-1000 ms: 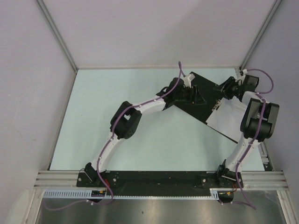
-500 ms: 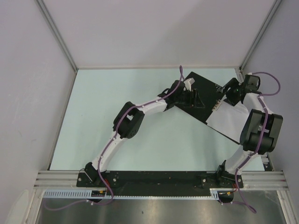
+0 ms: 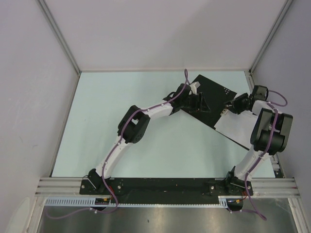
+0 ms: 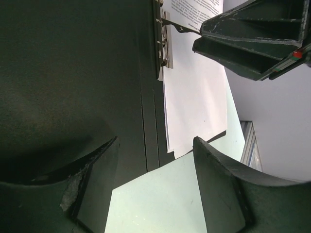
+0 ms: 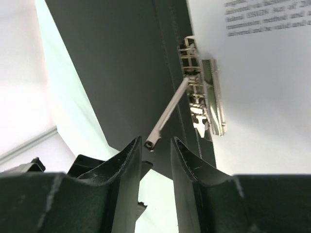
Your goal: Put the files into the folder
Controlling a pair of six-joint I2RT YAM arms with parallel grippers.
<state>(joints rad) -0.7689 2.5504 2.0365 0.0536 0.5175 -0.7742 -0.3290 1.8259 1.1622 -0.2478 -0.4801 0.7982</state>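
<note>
Left gripper (image 4: 154, 145) part open, holding nothing, over folder (image 4: 73, 73), which lies open at far right of table (image 3: 146, 145). Files (image 4: 194, 97) lie on its other half at clip (image 5: 206, 97). Right gripper (image 5: 155, 145) jaws narrow, raised lever (image 5: 167, 111) tip between them, not pinched. Press lever flat in 1 smooth push, flap pinned.

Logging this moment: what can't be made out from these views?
Files: how many sheets; all views show one white stack, edges too thin.
Folder: its outside lies face down, hidden.
Printed text: cut off by the frame's edge in both wrist views, too small from above.
Right gripper: whether it touches the clip lever; depth unclear.
</note>
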